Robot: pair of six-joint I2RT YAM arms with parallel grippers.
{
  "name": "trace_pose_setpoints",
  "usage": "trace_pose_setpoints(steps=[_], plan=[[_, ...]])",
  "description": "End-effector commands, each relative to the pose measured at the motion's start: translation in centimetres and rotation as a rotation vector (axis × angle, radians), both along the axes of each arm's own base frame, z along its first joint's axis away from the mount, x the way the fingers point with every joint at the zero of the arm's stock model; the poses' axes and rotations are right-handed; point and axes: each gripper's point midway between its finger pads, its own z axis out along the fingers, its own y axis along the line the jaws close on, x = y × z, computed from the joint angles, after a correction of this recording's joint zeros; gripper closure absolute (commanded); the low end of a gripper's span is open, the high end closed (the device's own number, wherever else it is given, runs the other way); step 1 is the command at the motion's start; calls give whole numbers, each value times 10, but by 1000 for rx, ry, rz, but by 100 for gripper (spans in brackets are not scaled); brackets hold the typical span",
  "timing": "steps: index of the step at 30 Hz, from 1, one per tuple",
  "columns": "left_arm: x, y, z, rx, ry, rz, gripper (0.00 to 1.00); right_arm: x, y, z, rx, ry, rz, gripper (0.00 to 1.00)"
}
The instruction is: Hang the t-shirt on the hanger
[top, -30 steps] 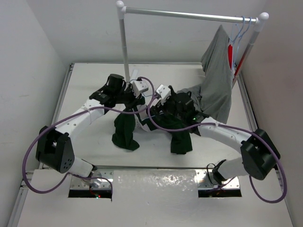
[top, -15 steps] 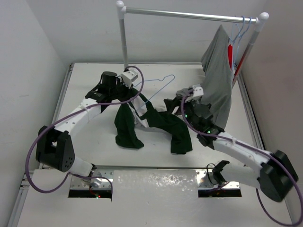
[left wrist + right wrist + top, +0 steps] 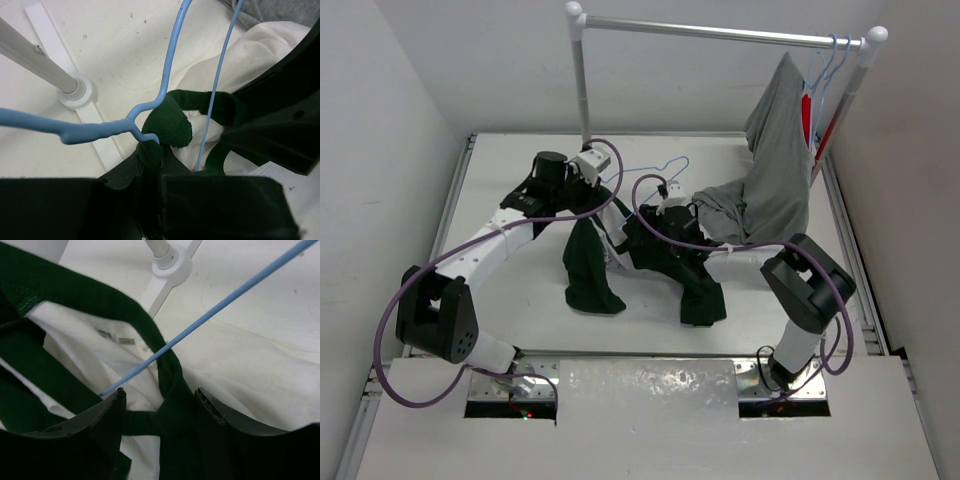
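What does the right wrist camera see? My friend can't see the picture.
A thin blue hanger wire slants down into the dark green collar of the t-shirt, and the collar passes between the open fingers of the right end effector. White fabric with a small label shows inside the collar, and a white rack foot stands behind.

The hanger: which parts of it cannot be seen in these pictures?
Top view: the hanger shows only part of its wire; the t-shirt and the left arm cover the rest.
Left wrist view: frame edges cut off the wires.
Right wrist view: one wire only; the frame edge and the green collar hide its ends.
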Motion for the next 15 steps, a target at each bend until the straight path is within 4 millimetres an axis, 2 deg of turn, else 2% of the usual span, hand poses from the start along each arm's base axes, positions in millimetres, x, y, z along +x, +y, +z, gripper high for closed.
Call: trace_pose_setpoints(steps=[1,7,8,10,11,12,13,14,15], plan=[[9,-1,18,-49,-64,9,100,11,15,11,128,-2,-30,45],[7,0,26,-87,-63,-7,100,18,-1,-40,149,125,-126,60],[6,1,29,-96,-65,-13,100,18,-3,-42,152,129,-131,67],[8,10,31,-92,-73,-3,100,18,-12,-44,154,131,-151,88],[8,12,33,-95,-77,-16,100,16,-24,-43,148,131,-172,100],[5,15,34,-76,-88,-49,100,15,-35,-44,135,129,-197,100],[5,25,32,-68,-94,-57,100,13,-57,-53,117,149,-240,100],[-4,24,37,-44,-143,-153,100,13,-67,-39,142,126,-253,100],[-11,29,30,-21,-153,-197,100,14,-80,-34,163,119,-279,100]])
